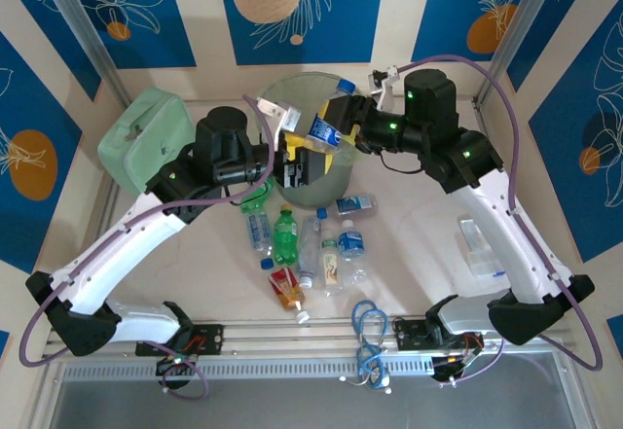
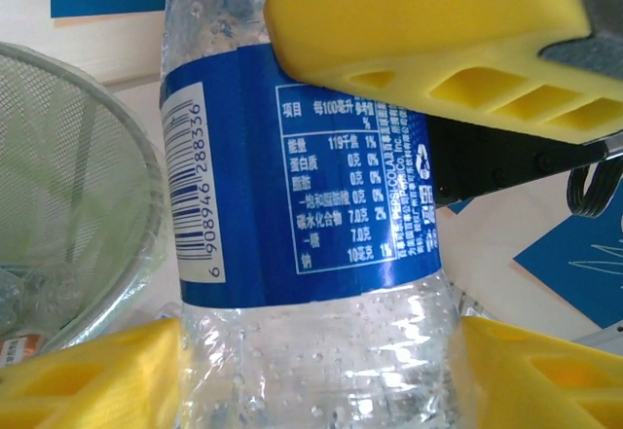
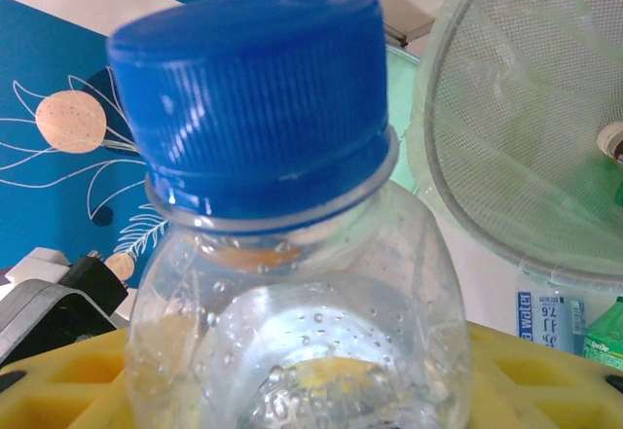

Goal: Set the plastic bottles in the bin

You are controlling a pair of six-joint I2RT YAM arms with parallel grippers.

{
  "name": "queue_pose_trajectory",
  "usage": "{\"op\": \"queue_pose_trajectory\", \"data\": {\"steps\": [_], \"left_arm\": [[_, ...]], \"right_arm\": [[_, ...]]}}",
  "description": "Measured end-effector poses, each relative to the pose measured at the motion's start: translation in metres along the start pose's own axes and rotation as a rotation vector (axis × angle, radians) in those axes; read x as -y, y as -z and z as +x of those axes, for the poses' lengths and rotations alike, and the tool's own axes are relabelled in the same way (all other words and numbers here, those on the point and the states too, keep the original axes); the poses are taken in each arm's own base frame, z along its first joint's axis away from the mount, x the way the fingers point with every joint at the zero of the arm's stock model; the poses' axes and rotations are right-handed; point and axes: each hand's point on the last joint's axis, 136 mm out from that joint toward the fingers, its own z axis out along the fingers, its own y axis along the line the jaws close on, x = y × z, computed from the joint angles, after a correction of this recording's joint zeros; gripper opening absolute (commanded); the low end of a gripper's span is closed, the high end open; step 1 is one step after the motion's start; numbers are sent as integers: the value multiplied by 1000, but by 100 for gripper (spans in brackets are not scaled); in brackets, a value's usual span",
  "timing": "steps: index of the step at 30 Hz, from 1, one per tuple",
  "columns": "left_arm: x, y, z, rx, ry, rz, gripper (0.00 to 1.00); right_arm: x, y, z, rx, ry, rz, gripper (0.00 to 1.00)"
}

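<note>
A clear bottle with a blue label and cap (image 1: 326, 125) hangs over the bin (image 1: 313, 192), held from both sides. My left gripper (image 1: 297, 161) is shut on its lower body; in the left wrist view the gripper (image 2: 311, 375) has a yellow finger pressed against each side of the bottle (image 2: 302, 205). My right gripper (image 1: 343, 123) is shut on the same bottle nearer the cap; its yellow finger (image 2: 428, 30) lies across the label. In the right wrist view the cap end (image 3: 258, 98) rises out of that gripper (image 3: 292, 385). Several bottles lie on the table, among them a green one (image 1: 284, 236).
The bin's mesh-like wall (image 2: 78, 205) (image 3: 526, 137) is close beside both grippers. A mint-green soft case (image 1: 144, 139) stands at the left rear. A clear plastic box (image 1: 482, 249) lies on the right. Blue cable loops (image 1: 368, 337) hang at the front rail.
</note>
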Motion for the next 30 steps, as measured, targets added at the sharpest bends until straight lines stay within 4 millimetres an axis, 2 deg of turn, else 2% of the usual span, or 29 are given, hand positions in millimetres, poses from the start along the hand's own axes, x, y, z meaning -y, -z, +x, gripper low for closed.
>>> {"op": "queue_pose_trajectory", "data": {"steps": [4,7,10,19,22,23,27,30], "left_arm": [[0,-2,-2,7,4,3,69],[-1,-5,-3,13,10,6,77],[-1,-8,-4,18,22,7,77],[-1,-8,-8,33,36,9,56],[-3,-8,-9,39,38,-5,54],[-4,-8,-9,41,39,-9,53],[-12,-8,-12,56,40,-54,53],[-24,-7,-12,58,46,-118,52]], "right_arm": [[-3,0,-2,9,5,-13,61],[-4,0,-3,12,3,-18,61],[-6,0,-3,12,3,-25,61],[-7,-2,-5,20,0,-38,61],[-7,-3,-6,24,1,-40,61],[-7,-3,-7,25,1,-40,63],[-1,-1,-10,36,-14,-17,87],[13,8,-21,71,-26,49,92]]}}
